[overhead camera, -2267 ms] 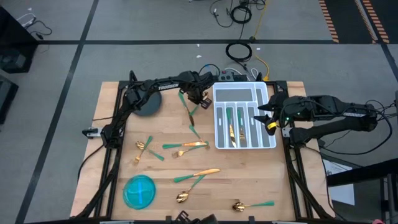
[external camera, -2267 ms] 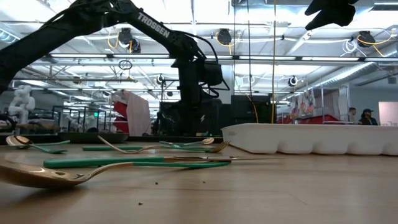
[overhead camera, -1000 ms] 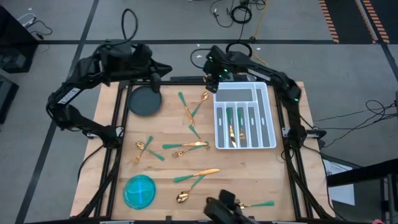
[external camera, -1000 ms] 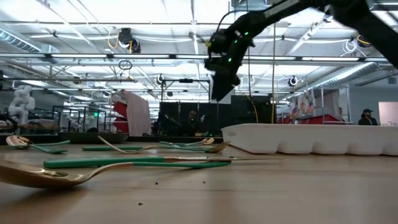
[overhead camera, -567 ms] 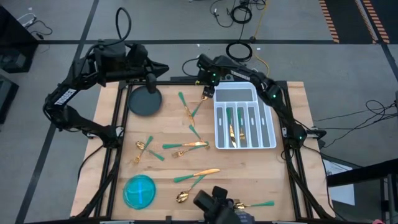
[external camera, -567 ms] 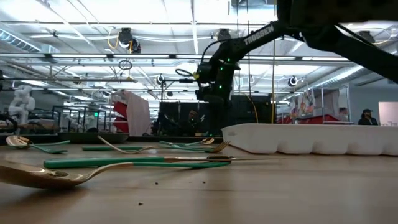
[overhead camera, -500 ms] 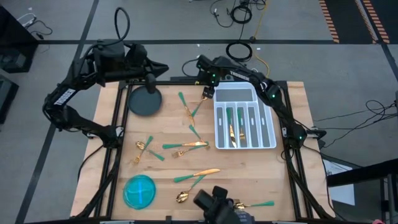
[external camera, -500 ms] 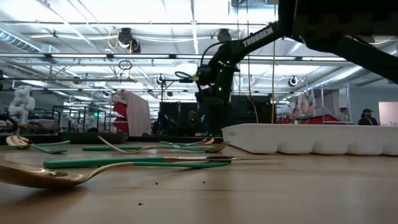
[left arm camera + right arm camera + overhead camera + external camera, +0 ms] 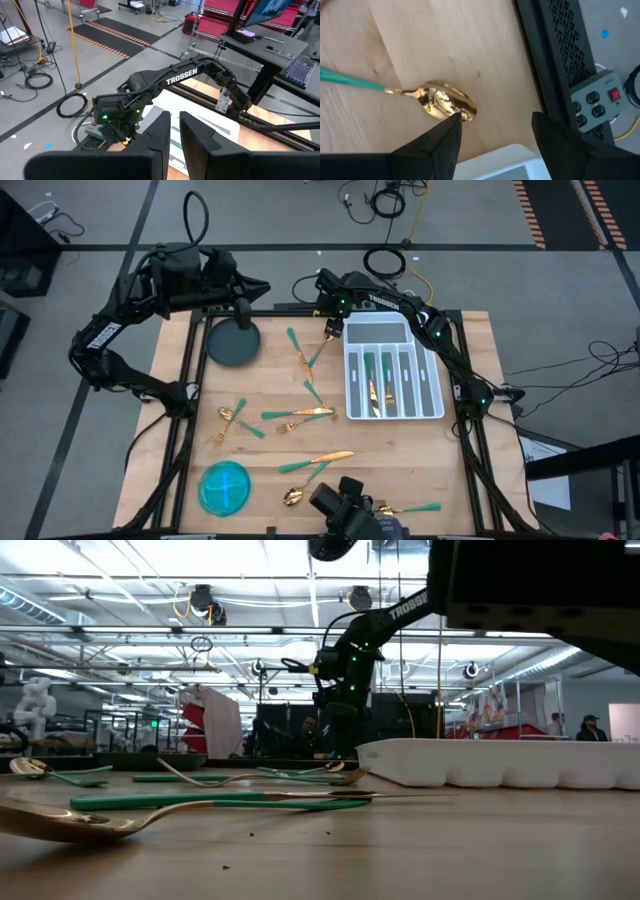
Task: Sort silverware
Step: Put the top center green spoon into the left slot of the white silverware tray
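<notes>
Teal-handled gold silverware lies scattered on the wooden table [image 9: 400, 460]; more pieces lie in the white tray [image 9: 432, 370]. One spoon [image 9: 327, 337] lies flat by the tray's far left corner. My right gripper [image 9: 334, 326] hangs open over this spoon, pointing steeply down; the spoon's gold bowl [image 9: 447, 104] lies beside one fingertip [image 9: 454, 122]. My left gripper [image 9: 174, 135] waits high over the table's far left corner [image 9: 262, 288], only a narrow gap between its fingers, nothing in it. My right gripper comes at the spoon from above with one fingertip [image 9: 454, 122] at the edge of the spoon's bowl [image 9: 465, 111]. Whether that fingertip touches the bowl I cannot tell. The spoon lies flat on the table.
A dark round dish [image 9: 233, 343] sits far left and a blue bowl [image 9: 224, 487] near left. More forks and spoons lie mid-table [image 9: 298, 415] and near the front edge [image 9: 408, 508]. A power strip [image 9: 597, 102] lies past the table's far edge.
My right gripper has come down and well toward the table's left, from above the tray's right side to just over the spoon, and has stayed open. The spoon has not moved.
</notes>
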Robot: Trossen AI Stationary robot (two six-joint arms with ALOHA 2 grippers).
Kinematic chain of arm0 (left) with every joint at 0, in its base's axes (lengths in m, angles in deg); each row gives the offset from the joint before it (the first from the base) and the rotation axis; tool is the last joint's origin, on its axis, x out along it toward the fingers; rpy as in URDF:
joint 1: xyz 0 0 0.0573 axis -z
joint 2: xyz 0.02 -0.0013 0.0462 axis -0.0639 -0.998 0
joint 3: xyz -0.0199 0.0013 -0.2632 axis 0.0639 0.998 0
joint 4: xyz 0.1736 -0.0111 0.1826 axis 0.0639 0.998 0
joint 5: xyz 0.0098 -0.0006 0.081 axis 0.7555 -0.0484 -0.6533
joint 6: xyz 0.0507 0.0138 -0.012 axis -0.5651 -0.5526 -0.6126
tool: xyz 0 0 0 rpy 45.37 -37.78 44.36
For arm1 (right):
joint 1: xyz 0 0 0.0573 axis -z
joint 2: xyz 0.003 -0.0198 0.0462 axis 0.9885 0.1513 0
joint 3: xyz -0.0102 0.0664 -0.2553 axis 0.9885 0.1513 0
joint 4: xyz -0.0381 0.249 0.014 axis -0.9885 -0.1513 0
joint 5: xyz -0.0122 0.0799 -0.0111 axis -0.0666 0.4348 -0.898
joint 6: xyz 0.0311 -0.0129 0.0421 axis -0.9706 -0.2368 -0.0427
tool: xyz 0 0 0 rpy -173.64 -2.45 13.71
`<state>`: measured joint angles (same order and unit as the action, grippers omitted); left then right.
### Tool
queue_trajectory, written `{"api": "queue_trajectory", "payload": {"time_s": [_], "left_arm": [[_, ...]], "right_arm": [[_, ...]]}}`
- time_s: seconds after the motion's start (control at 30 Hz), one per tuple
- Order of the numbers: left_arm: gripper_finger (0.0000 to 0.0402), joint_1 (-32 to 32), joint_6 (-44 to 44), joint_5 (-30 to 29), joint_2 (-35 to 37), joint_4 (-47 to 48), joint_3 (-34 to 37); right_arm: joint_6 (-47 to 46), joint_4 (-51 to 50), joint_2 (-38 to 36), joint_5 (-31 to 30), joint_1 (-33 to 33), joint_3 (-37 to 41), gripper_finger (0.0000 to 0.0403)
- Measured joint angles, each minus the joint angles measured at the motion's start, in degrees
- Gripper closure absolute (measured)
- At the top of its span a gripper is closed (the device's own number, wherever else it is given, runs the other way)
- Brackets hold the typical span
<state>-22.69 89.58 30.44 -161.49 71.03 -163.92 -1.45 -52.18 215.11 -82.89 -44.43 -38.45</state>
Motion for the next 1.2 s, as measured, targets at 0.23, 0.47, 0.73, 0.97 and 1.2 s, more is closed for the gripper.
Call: {"api": "queue_trajectory", "payload": {"time_s": [0.23, 0.47, 0.73, 0.97, 1.2], "left_arm": [[0.0351, 0.00, 0.18, -0.74, 0.00, 0.00, 0.00], [0.0351, 0.00, 0.22, -2.01, -0.59, -0.03, 0.00], [0.0351, 0.00, 0.10, -1.53, -3.21, 0.17, 0.00], [0.0352, -0.15, -2.78, -4.66, -4.95, 0.24, 0.00], [0.0361, -7.88, -2.77, -7.72, -6.94, -2.52, 7.66]], "right_arm": [[1.19, -2.49, 0.63, 0.15, -0.04, -0.13, 0.0167], [2.20, -2.90, 0.78, -0.14, -0.09, -0.09, 0.0183], [5.09, -4.36, 0.83, -0.24, -1.79, 0.07, 0.0312], [7.53, -6.24, 0.39, -4.25, -2.58, 0.09, 0.0396], [5.24, -17.75, -12.53, -4.73, -2.89, 0.11, 0.0402]]}}
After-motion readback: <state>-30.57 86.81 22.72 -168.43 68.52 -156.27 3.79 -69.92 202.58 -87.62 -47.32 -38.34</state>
